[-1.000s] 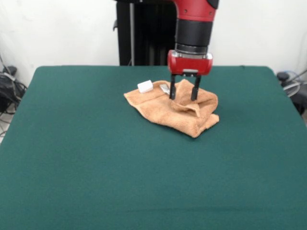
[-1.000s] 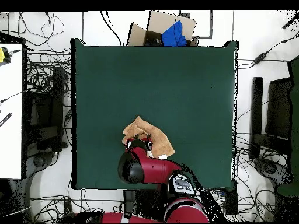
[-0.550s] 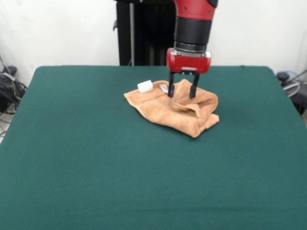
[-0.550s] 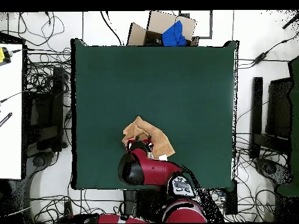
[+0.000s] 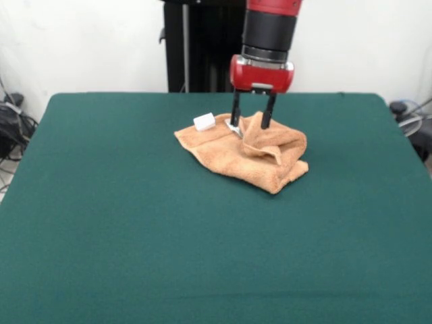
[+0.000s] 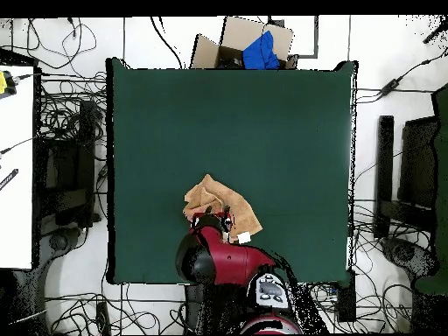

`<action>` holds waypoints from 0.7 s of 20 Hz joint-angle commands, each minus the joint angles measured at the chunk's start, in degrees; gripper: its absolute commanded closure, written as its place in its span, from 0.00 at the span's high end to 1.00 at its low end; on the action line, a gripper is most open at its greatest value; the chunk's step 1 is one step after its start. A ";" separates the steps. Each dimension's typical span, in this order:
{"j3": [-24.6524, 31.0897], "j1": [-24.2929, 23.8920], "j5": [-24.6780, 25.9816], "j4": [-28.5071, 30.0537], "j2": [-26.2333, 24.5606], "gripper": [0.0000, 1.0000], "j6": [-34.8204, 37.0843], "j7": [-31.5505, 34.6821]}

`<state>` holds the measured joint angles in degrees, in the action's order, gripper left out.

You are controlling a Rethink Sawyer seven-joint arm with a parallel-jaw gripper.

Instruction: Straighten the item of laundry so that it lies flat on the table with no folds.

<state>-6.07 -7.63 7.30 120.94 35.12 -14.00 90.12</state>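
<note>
**Spread tool over the back edge of a crumpled towel**

The tool [image 5: 251, 124] hangs from the red and black arm [image 5: 268, 30] in the upper middle of the front view, its two dark fingers [image 5: 235, 116] pointing down and spread apart with a clear gap between them. The tips sit at the far edge of the towel [image 5: 248, 152]; whether they touch the cloth cannot be told. Nothing is pinched between them.

The peach-orange towel lies bunched just above the centre of the front view, rumpled into a rough wedge. Its right part is heaped in thick folds with a doubled-over corner pointing toward the lower right, while the left part lies lower and flatter. A small white tag [image 5: 204, 121] stands up at the towel's upper-left corner, just left of the tool.

In the overhead view the arm's red bulk [image 6: 214, 256] covers the lower part of the towel [image 6: 210, 198], which shows as an orange patch slightly left of centre in the lower half of the frame, with the white tag [image 6: 245, 237] at its lower right.

The dark green worktop [image 5: 121, 229] stretches wide on every side of the towel. Beyond its top edge in the overhead view sits a cardboard box [image 6: 241, 39] with something blue in it, and cables lie on the floor around.
</note>
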 commanded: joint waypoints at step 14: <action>2.68 0.48 -1.84 0.48 -9.49 1.00 -2.10 13.50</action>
<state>-6.64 -6.78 7.16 121.40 30.27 -14.01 90.12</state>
